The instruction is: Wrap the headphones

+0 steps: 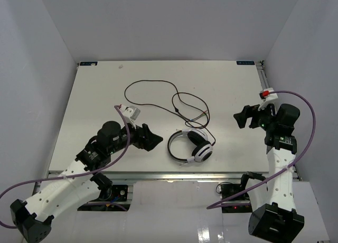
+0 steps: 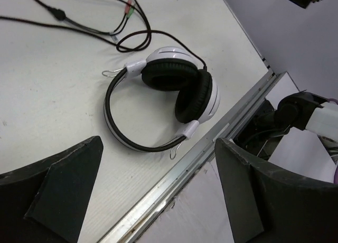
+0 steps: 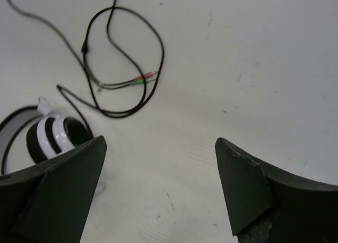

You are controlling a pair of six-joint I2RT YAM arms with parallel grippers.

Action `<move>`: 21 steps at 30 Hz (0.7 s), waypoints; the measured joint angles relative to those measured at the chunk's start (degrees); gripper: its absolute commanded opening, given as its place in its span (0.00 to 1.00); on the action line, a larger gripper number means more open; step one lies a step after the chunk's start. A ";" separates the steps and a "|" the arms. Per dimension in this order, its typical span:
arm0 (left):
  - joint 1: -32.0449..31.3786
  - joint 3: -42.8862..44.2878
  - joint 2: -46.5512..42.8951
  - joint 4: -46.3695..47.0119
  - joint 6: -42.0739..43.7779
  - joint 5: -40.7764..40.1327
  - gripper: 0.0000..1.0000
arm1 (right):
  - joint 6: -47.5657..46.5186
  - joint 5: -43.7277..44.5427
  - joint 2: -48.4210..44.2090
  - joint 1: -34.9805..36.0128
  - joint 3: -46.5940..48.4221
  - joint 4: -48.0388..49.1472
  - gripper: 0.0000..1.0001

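The white-and-black headphones [image 1: 191, 146] lie flat near the table's front edge, ear cups folded together; they also show in the left wrist view [image 2: 169, 92] and partly in the right wrist view [image 3: 50, 137]. Their long thin dark cord [image 1: 158, 95] lies unwound in loose loops behind them, its plugs [image 3: 142, 78] on the table. My left gripper [image 1: 153, 139] is open and empty, just left of the headband. My right gripper [image 1: 244, 116] is open and empty, to the right of the headphones and apart from them.
The table's metal front edge [image 2: 211, 148] runs just in front of the headphones. White walls enclose the table [image 1: 95, 95] on the left, back and right. Thick purple robot cables [image 1: 309, 127] hang by both arms.
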 measured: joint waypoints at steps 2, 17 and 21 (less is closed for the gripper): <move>0.02 0.00 2.11 -0.98 -1.73 -0.25 0.98 | -7.98 -7.24 0.08 -0.19 0.11 -3.76 0.90; -0.78 5.84 31.55 -9.20 -16.03 -1.24 0.67 | -30.91 -28.37 7.66 0.67 -1.46 -11.28 0.90; -5.01 9.35 38.78 -12.85 -18.62 -4.38 0.69 | -26.15 -28.53 7.38 0.67 -5.06 -5.53 0.90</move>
